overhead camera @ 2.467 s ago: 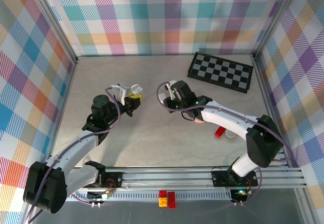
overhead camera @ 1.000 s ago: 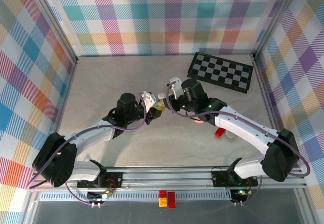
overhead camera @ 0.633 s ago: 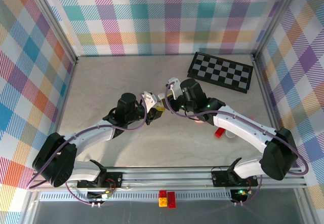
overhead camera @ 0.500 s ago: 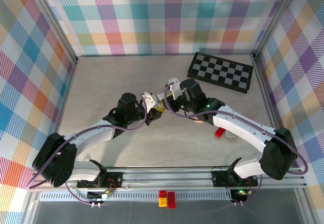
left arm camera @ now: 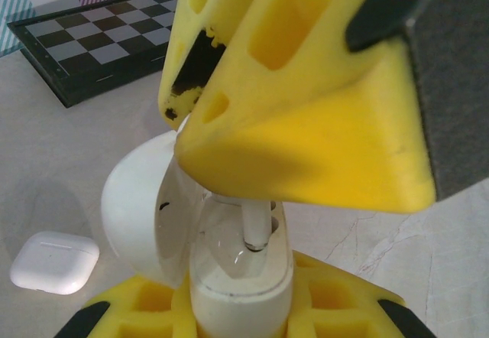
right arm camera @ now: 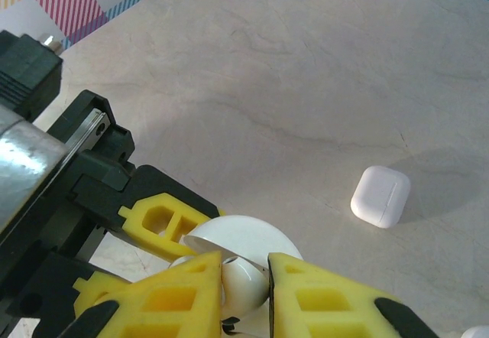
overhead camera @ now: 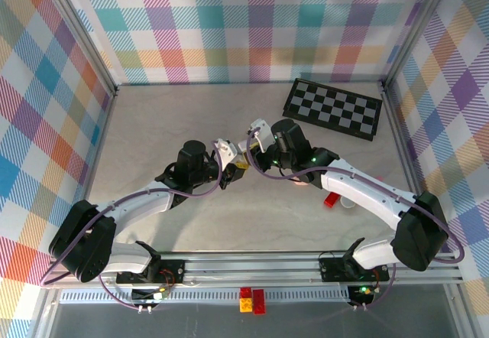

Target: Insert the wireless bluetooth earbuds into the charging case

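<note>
1. A pale marbled table sits inside plaid walls. A chessboard lies at the upper right of the overhead view, and a red block lies right of centre.
2. My two grippers meet just above the centre of that overhead frame, tip to tip, raised off the table.
3. My left gripper is pressed in on the charging case, gripping its lower body at the bottom middle of the left wrist view. The lid hangs open to the left.
4. My right gripper has its fingers pinched on one white earbud. The stem points down into the case's mouth, and its tip looks just inside a well (I cannot tell whether it is seated).
5. A second case, closed, lies on the table at the right of the right wrist view, well apart from the work.
6. I judge the earbud to be very light, hard and glossy, so it could twist or squirt out of my pads under a hard squeeze.
7. The best hold looks to be across the bulb, leaving the stem free to guide itself in.
8. The case is smooth and rounded too. I think gripping low on its flat sides, clear of the hinge and mouth, is the safest way to keep it from rolling.
</note>
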Controlling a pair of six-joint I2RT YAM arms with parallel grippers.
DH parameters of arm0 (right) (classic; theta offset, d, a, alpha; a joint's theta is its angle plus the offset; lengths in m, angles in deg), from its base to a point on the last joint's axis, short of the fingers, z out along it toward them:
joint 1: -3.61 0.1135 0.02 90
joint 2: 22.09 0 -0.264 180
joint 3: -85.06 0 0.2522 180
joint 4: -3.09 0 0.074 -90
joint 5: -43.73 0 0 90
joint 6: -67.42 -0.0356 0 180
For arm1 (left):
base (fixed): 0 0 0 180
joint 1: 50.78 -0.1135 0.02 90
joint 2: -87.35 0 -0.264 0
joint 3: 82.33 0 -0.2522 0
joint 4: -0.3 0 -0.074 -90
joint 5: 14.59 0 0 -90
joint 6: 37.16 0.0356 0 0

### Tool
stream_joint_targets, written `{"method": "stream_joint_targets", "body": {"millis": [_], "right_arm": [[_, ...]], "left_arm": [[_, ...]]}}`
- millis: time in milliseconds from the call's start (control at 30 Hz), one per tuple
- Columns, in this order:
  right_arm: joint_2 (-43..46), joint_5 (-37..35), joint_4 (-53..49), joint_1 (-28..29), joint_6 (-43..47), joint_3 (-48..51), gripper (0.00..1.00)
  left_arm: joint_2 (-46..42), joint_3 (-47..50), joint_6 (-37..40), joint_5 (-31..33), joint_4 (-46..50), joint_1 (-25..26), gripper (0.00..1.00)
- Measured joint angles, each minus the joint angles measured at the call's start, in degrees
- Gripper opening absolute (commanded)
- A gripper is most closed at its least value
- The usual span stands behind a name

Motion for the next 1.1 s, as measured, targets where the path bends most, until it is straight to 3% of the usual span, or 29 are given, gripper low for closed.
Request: {"method": "stream_joint_targets", "body": {"millis": [767, 1100], "right_arm": [[-2.0, 7.4, -0.2, -0.7, 5.7, 0.0, 0.24], [-1.8, 9.1, 0.2, -0.7, 5.7, 0.3, 0.33]], "left_arm": [[0.0, -0.1, -0.2, -1.0, 3.0, 0.0, 0.0], [0.0, -0.2, -0.5, -1.3, 2.9, 0.0, 0.0]]}}
